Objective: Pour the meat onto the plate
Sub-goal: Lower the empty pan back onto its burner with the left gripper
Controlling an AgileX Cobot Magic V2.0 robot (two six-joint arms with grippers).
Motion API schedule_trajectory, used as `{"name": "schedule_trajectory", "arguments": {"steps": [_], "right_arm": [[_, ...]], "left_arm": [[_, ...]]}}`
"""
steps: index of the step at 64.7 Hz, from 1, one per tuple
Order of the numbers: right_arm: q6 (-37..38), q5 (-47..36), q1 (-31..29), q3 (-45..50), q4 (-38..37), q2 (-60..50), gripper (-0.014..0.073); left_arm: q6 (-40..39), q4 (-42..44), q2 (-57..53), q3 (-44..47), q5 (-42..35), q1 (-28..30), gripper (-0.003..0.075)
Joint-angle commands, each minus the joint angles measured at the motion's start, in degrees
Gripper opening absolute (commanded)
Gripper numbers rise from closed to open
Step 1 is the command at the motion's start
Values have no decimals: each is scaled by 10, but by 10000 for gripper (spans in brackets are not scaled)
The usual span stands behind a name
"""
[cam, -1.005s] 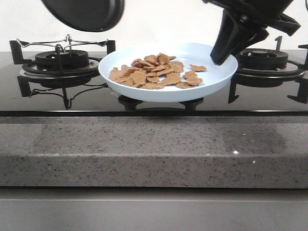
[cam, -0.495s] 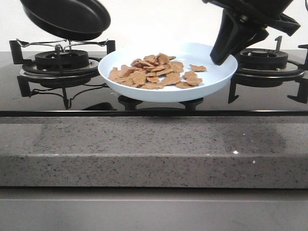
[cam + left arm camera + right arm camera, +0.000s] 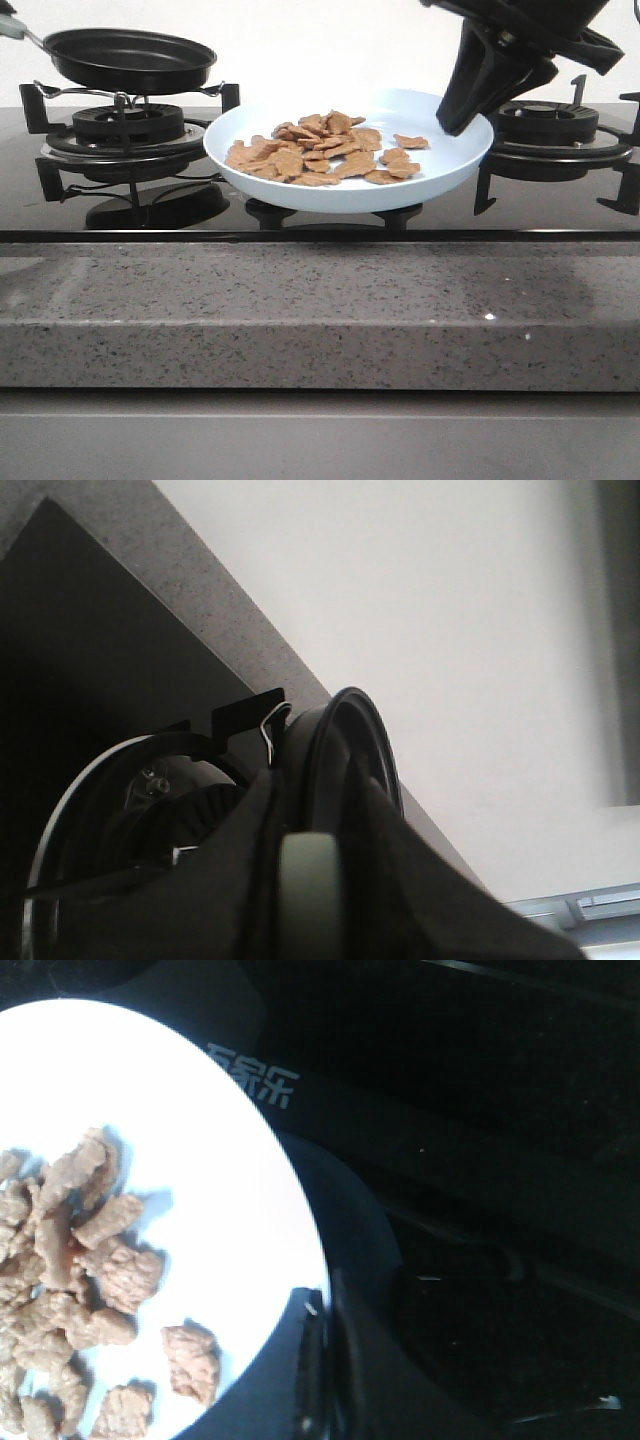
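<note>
The meat [image 3: 325,148] lies as a heap of orange-brown pieces on the pale blue plate [image 3: 440,165], which is held tilted above the middle of the stove. My right gripper [image 3: 462,118] is shut on the plate's right rim; in the right wrist view its tips [image 3: 325,1305] clamp the rim beside the meat [image 3: 75,1270]. My left gripper [image 3: 312,815] is shut on the pale handle [image 3: 310,900] of the black frying pan [image 3: 130,58]. The pan is level just above the left burner and looks empty. In the front view only the handle's end shows, at the left edge.
The left burner [image 3: 125,135] with its wire support is under the pan. The right burner [image 3: 550,125] is behind my right arm. A grey speckled counter edge [image 3: 320,310] runs along the front of the black glass cooktop [image 3: 330,222].
The frying pan has moved left and down from its raised, tilted position and is now level over the left burner. The plate, meat and right gripper have not moved.
</note>
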Motion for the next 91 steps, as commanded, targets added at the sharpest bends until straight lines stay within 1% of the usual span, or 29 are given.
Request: {"name": "schedule_trajectory", "arguments": {"steps": [1,7,12,20,24,30,36,41,48,53,61,71,82,91], "right_arm": [[-5,-18,0,-13,18,-23,-113],[-5,-18,0,-13,18,-23,-113],[-5,-18,0,-13,18,-23,-113],[-5,-18,0,-13,18,-23,-113],[-5,-18,0,-13,18,-23,-113],[-5,-18,0,-13,18,-23,-113],[-5,-18,0,-13,18,-23,-113],[-5,-18,0,-13,18,-23,-113],[-5,-18,0,-13,18,-23,-113],[-5,-18,0,-13,18,-23,-113],[-5,-18,0,-13,18,-23,-113],[-5,-18,0,-13,18,-23,-113],[-5,-18,0,-13,18,-23,-113],[-5,-18,0,-13,18,-23,-113]], "left_arm": [[-18,-55,-16,-21,33,2,-20],[-19,-55,-8,-21,30,2,-15],[-19,-53,-5,-21,29,3,22],[-19,-43,-5,-21,20,9,162],[-19,-38,-5,-21,25,16,265],[-19,-37,-5,-21,39,24,377],[-19,-27,-6,-21,57,35,464],[-19,-18,-7,-21,76,47,512],[-19,7,-15,-21,98,64,516],[-20,46,-26,-21,99,74,516],[-35,144,-63,-21,84,81,515],[-68,266,-127,-21,37,76,515],[-123,418,-207,-21,19,50,515],[-174,530,-268,-11,-6,-4,514]]}}
